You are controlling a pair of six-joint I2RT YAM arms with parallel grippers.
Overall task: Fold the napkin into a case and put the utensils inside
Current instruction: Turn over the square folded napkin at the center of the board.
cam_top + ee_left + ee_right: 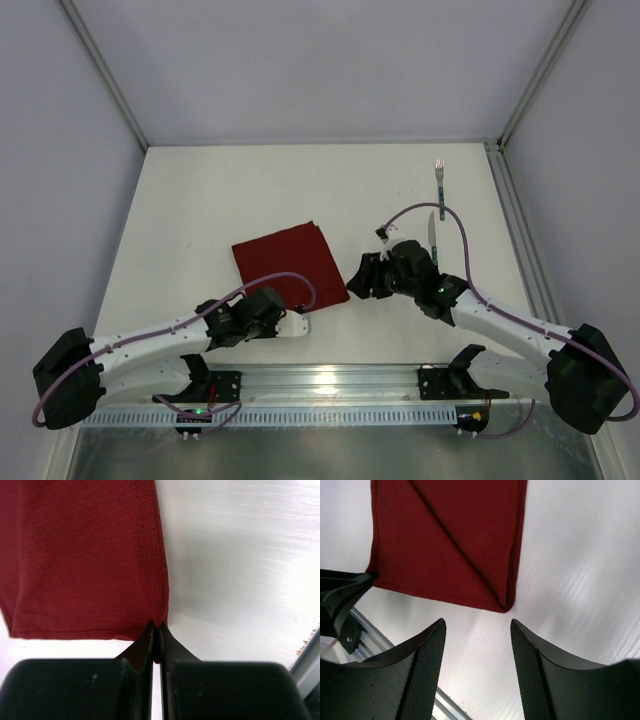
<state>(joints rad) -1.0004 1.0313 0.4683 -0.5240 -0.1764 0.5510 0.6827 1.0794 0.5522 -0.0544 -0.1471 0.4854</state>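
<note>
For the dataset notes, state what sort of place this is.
Probably a robotics lab test cell: a white table boxed in by blank grey walls, two robot arms bolted to a metal rail, and a napkin, fork and knife laid out.

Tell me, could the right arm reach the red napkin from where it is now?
Probably yes. The right hand is open just short of the napkin corner, with only bare table between. The left hand pinches another corner, clear of it.

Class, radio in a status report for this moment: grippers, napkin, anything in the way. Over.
Left gripper shut on napkin corner. Right gripper open, just short of the next corner. Fork and knife lie clear of it; nothing blocking.
</note>
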